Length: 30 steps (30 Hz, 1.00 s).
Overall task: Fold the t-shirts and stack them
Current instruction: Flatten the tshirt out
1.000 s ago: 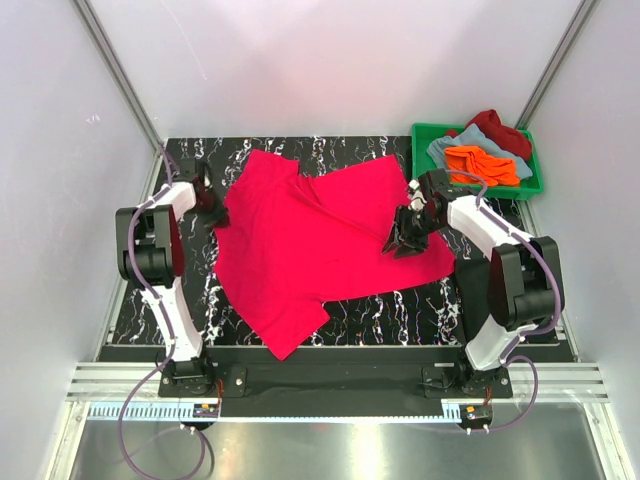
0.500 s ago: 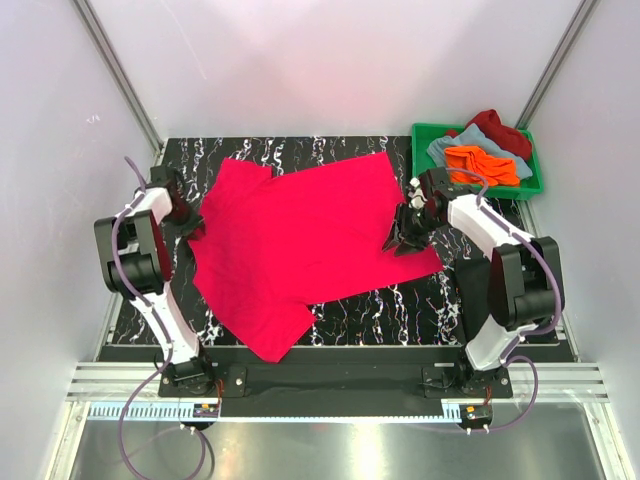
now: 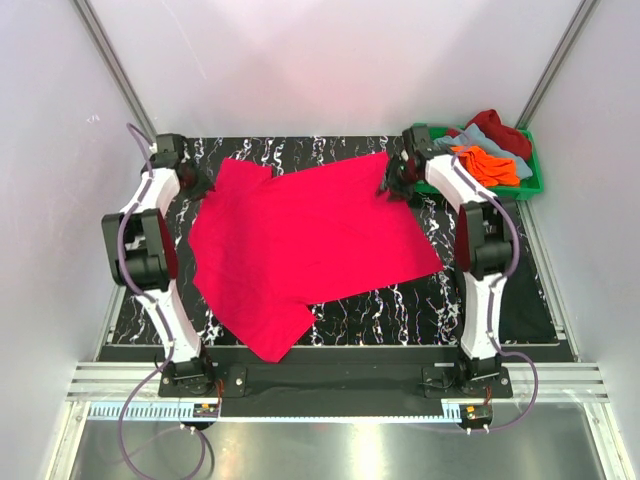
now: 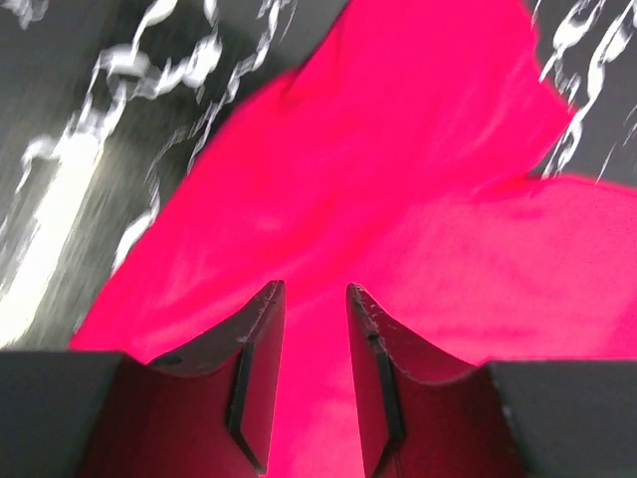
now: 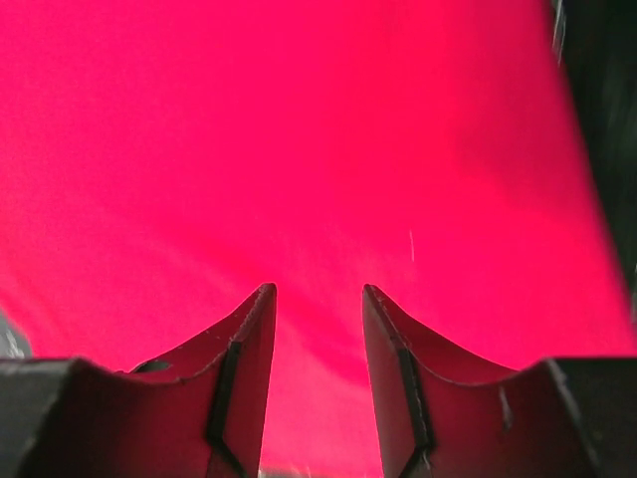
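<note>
Near edge first: both arm bases sit at the front. The pinkish-red t-shirt (image 3: 310, 240) lies flat on the worktop (image 3: 400, 305), one corner of it reaching almost to the front rail. The body of the shirt covers mid-worktop, skewed, with the lower edge running up to the right. It looks like it was laid out for flattening, so my read is that this is the spread step and no fold has been started. Further back, the left arm is stretched along the left side with its wrist turned inward. The left pincer (image 3: 197, 184) is at the shirt's far-left edge, by the sleeve. In the wrist view its jaws are parted with a narrow gap and the cloth lies beyond the tips with nothing pinched, so I call it open and not gripping. The right arm is also reached far out, forearm nearly straight, and the right pincer (image 3: 393, 186) is over the shirt's far-right corner. Its jaws are apart too, with red cloth filling the view beyond them and nothing clamped. Both pincers are over the far edge, likely placed to regrasp or to smooth the cloth. In the far right corner is the green crate (image 3: 520, 191), close beside the spread shirt. It holds the orange t-shirt (image 3: 485, 163), the grey-blue t-shirt (image 3: 517, 163) and the dark red t-shirt (image 3: 500, 130), bunched and unfolded. No stack exists yet.
</note>
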Motion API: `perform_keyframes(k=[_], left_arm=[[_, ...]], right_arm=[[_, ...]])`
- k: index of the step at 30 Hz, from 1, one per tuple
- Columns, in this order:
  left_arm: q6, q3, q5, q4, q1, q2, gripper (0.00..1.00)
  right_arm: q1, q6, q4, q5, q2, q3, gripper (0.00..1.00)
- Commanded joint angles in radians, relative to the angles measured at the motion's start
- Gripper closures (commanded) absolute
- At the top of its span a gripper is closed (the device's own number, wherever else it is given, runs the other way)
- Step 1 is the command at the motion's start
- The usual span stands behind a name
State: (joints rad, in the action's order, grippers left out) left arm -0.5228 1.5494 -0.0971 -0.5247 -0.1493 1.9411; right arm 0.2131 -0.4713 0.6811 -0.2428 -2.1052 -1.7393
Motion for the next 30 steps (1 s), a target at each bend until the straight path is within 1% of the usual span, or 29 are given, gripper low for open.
perform_keyframes(k=[1, 5, 6, 8, 9, 11, 14, 18, 25, 28, 30], left_arm=[[-0.037, 0.051, -0.047, 0.052, -0.006, 0.090, 0.65], [-0.057, 0.043, -0.053, 0.083, -0.006, 0.131, 0.66], [-0.059, 0.041, -0.047, 0.087, -0.004, 0.140, 0.65], [-0.054, 0.054, -0.041, 0.095, -0.009, 0.168, 0.65], [-0.063, 0.060, -0.042, 0.097, -0.012, 0.179, 0.65], [-0.074, 0.081, -0.052, 0.098, -0.021, 0.214, 0.65], [-0.091, 0.121, -0.070, 0.095, -0.036, 0.266, 0.65], [-0.094, 0.173, -0.087, 0.094, -0.053, 0.326, 0.65], [-0.088, 0.342, -0.156, 0.088, -0.064, 0.449, 0.64], [-0.083, 0.394, -0.158, 0.078, -0.065, 0.463, 0.62], [-0.060, 0.422, -0.142, 0.063, -0.065, 0.453, 0.58]], right_arm=[[-0.009, -0.053, -0.080, 0.118, -0.125, -0.188, 0.53], [-0.014, -0.150, -0.176, 0.132, -0.254, -0.331, 0.57], [-0.012, -0.189, -0.187, 0.116, -0.281, -0.394, 0.58], [-0.012, -0.229, -0.201, 0.093, -0.363, -0.459, 0.63], [-0.009, -0.236, -0.204, 0.089, -0.386, -0.517, 0.64], [-0.009, -0.240, -0.206, 0.089, -0.452, -0.578, 0.69], [-0.011, -0.227, -0.204, 0.094, -0.527, -0.687, 0.70], [-0.021, -0.225, -0.203, 0.086, -0.588, -0.753, 0.70], [-0.038, -0.207, -0.199, 0.066, -0.656, -0.778, 0.66], [-0.046, -0.184, -0.195, 0.030, -0.673, -0.815, 0.60], [-0.047, -0.152, -0.187, 0.004, -0.680, -0.860, 0.57]])
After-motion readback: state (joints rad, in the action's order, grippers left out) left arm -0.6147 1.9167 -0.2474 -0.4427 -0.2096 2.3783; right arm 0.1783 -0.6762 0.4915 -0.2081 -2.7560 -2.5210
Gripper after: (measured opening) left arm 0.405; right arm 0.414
